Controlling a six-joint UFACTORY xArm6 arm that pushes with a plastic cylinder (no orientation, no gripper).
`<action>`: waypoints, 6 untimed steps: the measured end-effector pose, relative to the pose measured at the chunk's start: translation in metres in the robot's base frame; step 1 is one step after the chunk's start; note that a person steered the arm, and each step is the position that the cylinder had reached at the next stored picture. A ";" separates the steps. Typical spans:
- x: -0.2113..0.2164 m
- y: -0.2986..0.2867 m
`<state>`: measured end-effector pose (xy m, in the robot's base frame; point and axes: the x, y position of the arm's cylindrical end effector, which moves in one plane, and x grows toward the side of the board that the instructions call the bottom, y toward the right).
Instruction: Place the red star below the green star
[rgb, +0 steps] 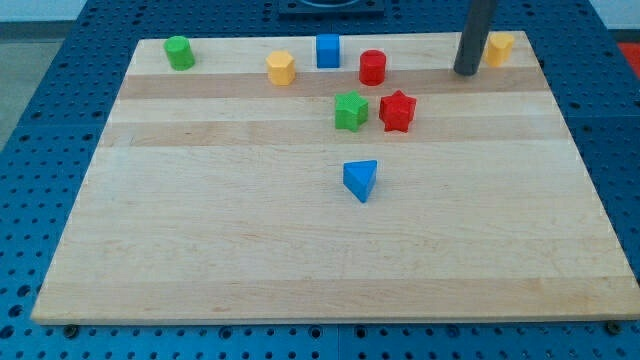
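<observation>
- Rod first: you have no jaws to open or close here and nothing is held; your tip (465, 72) rests on the wooden table (300, 260) near its top right corner, just beside a yellow block (498, 47) and touching no block.
- The red star (397, 110) sits in the upper middle of the table, just right of the green star (351, 110), level with it rather than below it, so the task is not yet done.
- Your tip stands up and to the right of the red star, which suits a push down toward the bottom edge.
- A blue triangular block (361, 180) lies below the pair, so watch it as you steer.
- Along the top edge sit a green block (179, 52), a yellow hexagonal block (281, 68), a blue cube (328, 50) and a red cylinder (373, 67), clear of the likely path.
</observation>
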<state>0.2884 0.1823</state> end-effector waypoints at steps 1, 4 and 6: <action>0.033 -0.006; 0.078 -0.105; 0.110 -0.161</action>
